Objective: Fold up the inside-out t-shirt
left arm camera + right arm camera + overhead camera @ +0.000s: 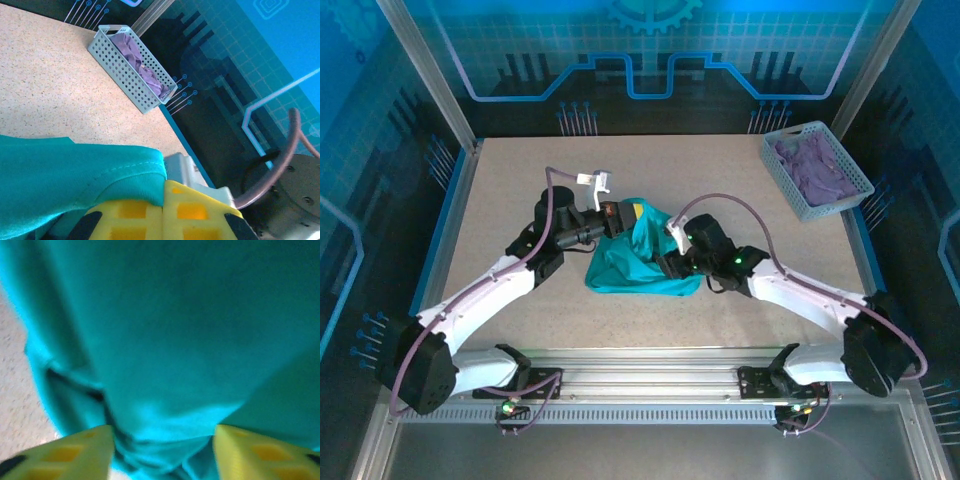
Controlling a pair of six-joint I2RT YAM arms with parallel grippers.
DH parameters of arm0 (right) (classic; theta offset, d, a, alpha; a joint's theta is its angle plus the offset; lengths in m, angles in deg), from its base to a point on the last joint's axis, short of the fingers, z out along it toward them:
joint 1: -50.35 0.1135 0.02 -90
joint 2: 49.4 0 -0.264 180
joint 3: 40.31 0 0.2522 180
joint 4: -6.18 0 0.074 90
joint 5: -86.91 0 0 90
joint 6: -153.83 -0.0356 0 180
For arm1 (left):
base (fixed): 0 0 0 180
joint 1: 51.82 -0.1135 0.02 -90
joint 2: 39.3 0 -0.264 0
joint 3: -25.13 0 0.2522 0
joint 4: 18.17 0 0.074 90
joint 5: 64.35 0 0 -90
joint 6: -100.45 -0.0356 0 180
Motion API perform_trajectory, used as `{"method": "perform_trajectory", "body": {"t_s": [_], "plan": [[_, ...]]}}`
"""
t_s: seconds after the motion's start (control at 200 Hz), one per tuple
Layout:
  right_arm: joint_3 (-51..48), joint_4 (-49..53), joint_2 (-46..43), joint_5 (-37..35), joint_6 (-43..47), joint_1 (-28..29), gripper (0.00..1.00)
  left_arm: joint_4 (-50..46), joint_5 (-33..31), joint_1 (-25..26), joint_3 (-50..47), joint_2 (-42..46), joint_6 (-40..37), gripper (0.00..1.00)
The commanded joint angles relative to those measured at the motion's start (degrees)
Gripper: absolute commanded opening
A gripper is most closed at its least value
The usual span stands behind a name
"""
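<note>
No words, numbers or brand marks can be read in any view. The blue back panel (520, 40) bears a gear emblem (655, 10) and circuit-style lines, without lettering.

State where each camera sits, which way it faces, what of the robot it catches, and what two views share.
Top external: above and behind the bases, looking down on the table, both arms, the left end effector and right end effector at the teal t-shirt.
Left wrist: rides that arm, looking past its shut yellow fingers to the basket.
Right wrist: rides that arm, facing the blurred t-shirt between its spread fingers.
Shared: top and left wrist both show the basket of purple cloth.
</note>
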Motion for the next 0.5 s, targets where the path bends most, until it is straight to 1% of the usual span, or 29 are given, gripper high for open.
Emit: {"method": "perform_trajectory", "body": {"t_s": [0.0, 0.07, 0.085, 0.14, 0.22, 0.31, 0.405, 0.495], "plan": [[2.1, -8.9, 2.0, -2.1, -1.4, -1.7, 0.36, -0.6, 0.4, -1.0, 2.2, 2.6, 0.9, 0.00], [2.1, -9.3, 0.1, 0.8, -1.3, -3.5, 0.15, -0.9, 0.5, -2.1, 2.5, 3.2, 1.5, 0.00], [3.6, -9.3, -0.6, 1.6, -1.2, -4.0, 0.11, -1.0, 0.5, -2.4, 2.5, 3.4, 1.7, 0.00], [4.4, -8.7, -3.4, 4.9, -1.2, -6.0, 0.00, -0.8, 0.7, -3.7, 2.9, 3.9, 2.2, 0.00], [6.0, -7.1, -7.9, 11.2, -1.4, -8.8, 0.00, -0.7, 1.3, -5.3, 4.2, 4.6, 2.7, 0.00], [10.1, -3.5, -11.3, 17.4, -1.0, -11.2, 0.00, -1.1, 1.6, -6.6, 6.9, 5.5, 2.9, 0.00], [14.4, -0.1, -13.6, 20.7, -0.7, -13.4, 0.00, -1.3, 1.5, -7.7, 10.0, 6.4, 3.3, 0.00], [18.6, 2.5, -13.6, 23.7, -1.2, -15.7, 0.00, -0.4, 1.7, -8.0, 13.0, 6.3, 4.4, 0.00]]}}
